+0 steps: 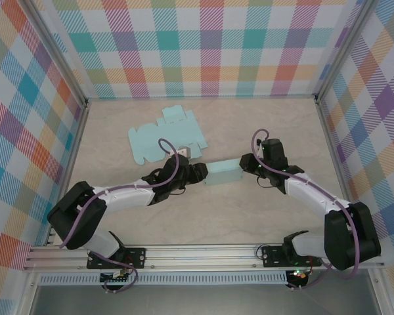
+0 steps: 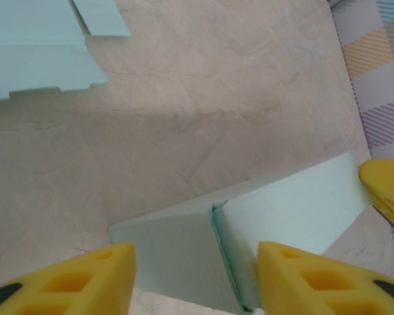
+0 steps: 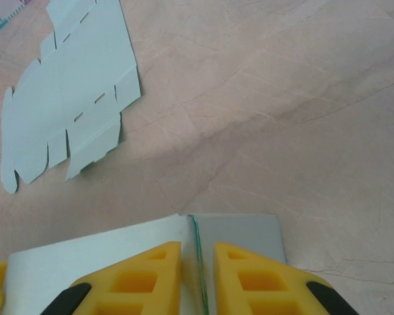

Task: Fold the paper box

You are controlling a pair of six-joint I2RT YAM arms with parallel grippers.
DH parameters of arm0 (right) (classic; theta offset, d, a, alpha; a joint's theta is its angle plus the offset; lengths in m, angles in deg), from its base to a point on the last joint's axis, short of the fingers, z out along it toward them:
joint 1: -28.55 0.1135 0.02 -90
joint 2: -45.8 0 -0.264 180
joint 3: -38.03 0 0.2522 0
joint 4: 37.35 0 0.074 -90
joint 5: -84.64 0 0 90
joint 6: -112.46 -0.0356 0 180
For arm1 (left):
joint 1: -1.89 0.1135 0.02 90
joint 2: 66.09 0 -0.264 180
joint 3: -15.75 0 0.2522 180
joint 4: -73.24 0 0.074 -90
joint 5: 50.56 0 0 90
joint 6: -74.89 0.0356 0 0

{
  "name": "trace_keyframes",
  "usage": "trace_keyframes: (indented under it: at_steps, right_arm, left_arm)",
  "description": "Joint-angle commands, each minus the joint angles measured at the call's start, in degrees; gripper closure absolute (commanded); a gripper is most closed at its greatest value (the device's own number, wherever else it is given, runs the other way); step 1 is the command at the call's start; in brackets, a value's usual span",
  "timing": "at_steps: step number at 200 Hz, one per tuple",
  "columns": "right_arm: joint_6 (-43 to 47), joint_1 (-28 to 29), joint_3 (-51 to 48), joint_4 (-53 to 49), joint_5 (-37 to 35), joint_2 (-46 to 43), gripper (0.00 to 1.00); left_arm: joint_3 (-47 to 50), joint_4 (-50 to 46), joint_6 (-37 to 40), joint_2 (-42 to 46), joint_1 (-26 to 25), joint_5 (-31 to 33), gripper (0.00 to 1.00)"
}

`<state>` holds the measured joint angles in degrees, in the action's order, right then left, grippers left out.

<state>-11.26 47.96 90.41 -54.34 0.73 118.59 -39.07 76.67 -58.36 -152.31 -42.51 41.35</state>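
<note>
The pale teal paper box (image 1: 224,173) lies folded up at the table's middle, between my two grippers. My left gripper (image 1: 200,174) sits at the box's left end. In the left wrist view that gripper (image 2: 194,282) has its yellow fingers (image 2: 295,279) apart over the box (image 2: 302,203) end, where a flap edge shows a seam. My right gripper (image 1: 248,164) is at the right end. In the right wrist view its fingers are slightly apart, on either side of a thin upright edge of the box (image 3: 85,262), with a grey panel to the right of it.
A flat, unfolded teal box blank (image 1: 164,134) lies behind the box toward the back left, also seen as the blank (image 2: 33,52) in the left wrist view and the blank (image 3: 65,98) in the right wrist view. Checkered walls (image 1: 210,46) and a metal frame enclose the table.
</note>
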Motion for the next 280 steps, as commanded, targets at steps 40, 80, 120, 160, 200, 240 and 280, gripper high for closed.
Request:
trace_keyframes:
  at_steps: [40, 80, 120, 160, 200, 240, 280]
  right_arm:
    - [-0.2, -0.5, -3.0, -6.4, -1.8, 1.2, 0.81]
    - [0.6, -0.5, -3.0, -6.9, -0.4, 0.7, 0.81]
    - [2.9, -0.5, -0.9, -10.6, -0.5, -2.1, 0.75]
    - [4.5, -0.5, 1.9, -12.4, -0.7, -2.3, 0.71]
    - [6.0, -0.5, 5.1, -13.5, 0.5, -1.7, 0.64]
    - [8.7, -0.5, 8.8, -16.6, 0.9, -1.7, 0.55]
    - [10.5, -0.5, 11.1, -21.3, -1.0, -4.8, 0.41]
  left_arm:
    - [4.9, -1.1, -1.2, -2.0, 0.8, -0.2, 0.77]
    - [6.0, -1.0, -0.3, -1.1, 0.7, -0.3, 0.80]
    - [1.8, -3.5, 5.0, 1.0, 0.6, 0.2, 0.67]
    - [-6.1, -9.7, 16.6, 3.3, 0.6, 1.7, 0.42]
    - [-12.3, -14.5, 38.5, 3.9, 0.6, -1.5, 0.34]
    - [-12.5, -13.0, 67.7, 2.1, 0.7, -11.5, 0.34]
    - [-18.4, -18.6, 81.9, -2.9, 1.8, -17.2, 0.31]
